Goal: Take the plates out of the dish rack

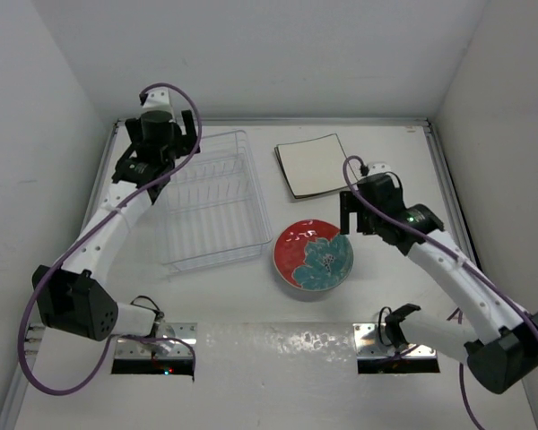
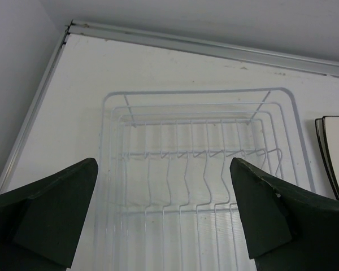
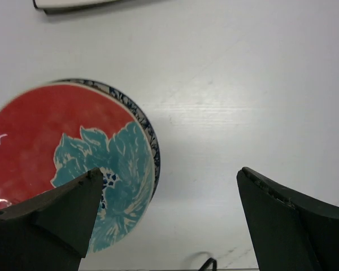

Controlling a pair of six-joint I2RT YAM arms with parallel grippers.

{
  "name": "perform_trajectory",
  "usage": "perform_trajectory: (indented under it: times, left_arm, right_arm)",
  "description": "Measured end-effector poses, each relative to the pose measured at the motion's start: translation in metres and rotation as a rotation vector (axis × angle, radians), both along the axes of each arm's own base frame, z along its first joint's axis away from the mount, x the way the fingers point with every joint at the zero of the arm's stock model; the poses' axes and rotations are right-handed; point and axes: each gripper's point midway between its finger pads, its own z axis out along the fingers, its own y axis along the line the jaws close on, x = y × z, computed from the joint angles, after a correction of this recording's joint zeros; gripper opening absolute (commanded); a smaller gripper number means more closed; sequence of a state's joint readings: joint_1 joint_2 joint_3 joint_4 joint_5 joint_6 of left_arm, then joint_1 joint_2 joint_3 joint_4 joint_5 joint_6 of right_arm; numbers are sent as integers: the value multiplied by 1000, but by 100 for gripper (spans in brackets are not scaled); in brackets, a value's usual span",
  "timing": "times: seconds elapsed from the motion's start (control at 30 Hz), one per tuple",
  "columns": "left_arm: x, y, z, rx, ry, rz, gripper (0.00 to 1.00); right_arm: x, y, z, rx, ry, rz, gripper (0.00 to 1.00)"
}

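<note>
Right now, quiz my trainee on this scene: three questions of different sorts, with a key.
1. True or false: the dish rack holds no plates.
2. Fill in: the left gripper and the right gripper are both ____.
3. The red plate lies: A) in the dish rack; B) on the table; C) in the right gripper.
Key: 1 true; 2 open; 3 B.
</note>
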State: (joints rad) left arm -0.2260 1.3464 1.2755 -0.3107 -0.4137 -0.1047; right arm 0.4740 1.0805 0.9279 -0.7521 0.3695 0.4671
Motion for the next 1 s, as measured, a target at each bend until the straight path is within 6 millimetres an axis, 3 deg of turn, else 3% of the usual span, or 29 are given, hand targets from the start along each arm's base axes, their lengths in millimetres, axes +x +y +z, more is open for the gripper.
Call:
perform_trajectory:
  times: [0.2,0.37,0.6,0.8,1.0]
  left_arm:
    - [-13,25,-7,-72,27,78,100]
    - [-62,46,-6,-121,-9,137,100]
    - [-131,59,5,-159,-134,176,100]
    - [-159,70,-18,-135,-142,219,100]
    - [-170,75,-40,-107,-110,230,100]
  right_arm:
    - [-11,-32,69,-83,-178,-1,99]
    - [-34,-60,103,-132,-266,-39,99]
    - [-59,-80,115,-137,-320,-74,99]
    - [-65,-86,111,-147,-322,-86,99]
    - [-66,-87,96,-170,-286,-84,99]
